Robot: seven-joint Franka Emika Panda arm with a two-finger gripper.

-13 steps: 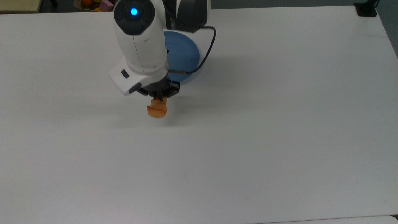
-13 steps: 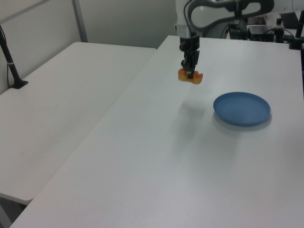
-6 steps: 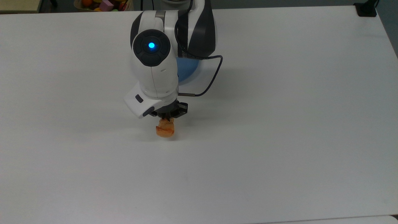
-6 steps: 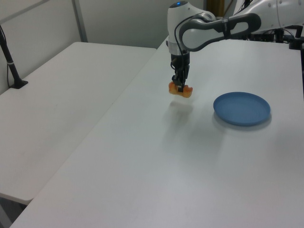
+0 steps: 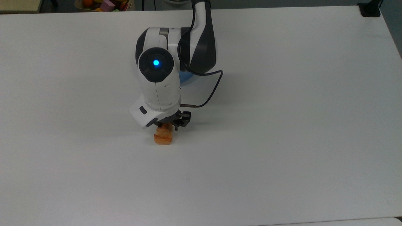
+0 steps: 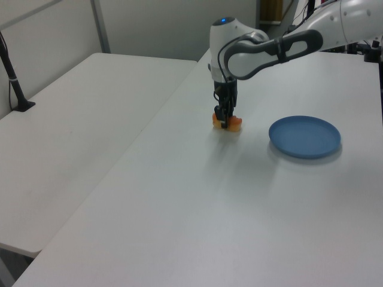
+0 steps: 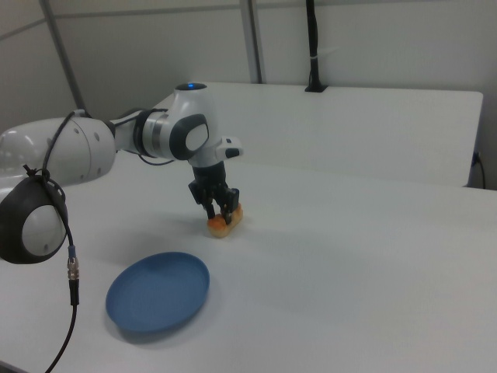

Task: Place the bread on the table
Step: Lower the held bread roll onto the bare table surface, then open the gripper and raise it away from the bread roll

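The small orange-brown bread [image 5: 163, 137] [image 6: 228, 123] [image 7: 224, 221] sits low at the white table [image 5: 282, 125], seemingly touching its surface. My gripper [image 5: 166, 125] [image 6: 224, 118] [image 7: 220, 210] points straight down and is open over the bread, its dark fingers spread around the loaf's middle. In the top view the arm's white wrist hides most of the fingers. The bread lies well apart from the blue plate, toward the left view's left of it.
A round blue plate [image 6: 304, 136] [image 7: 158, 291] lies bare on the table; in the top view just a sliver of the plate [image 5: 185, 78] peeks from behind the arm. A black cable [image 5: 210, 91] loops off the wrist. A second white table [image 6: 72, 137] adjoins.
The arm has carried the bread away from the plate and lowered it, from hanging above the table down to the surface. The gripper has opened, letting go of it.
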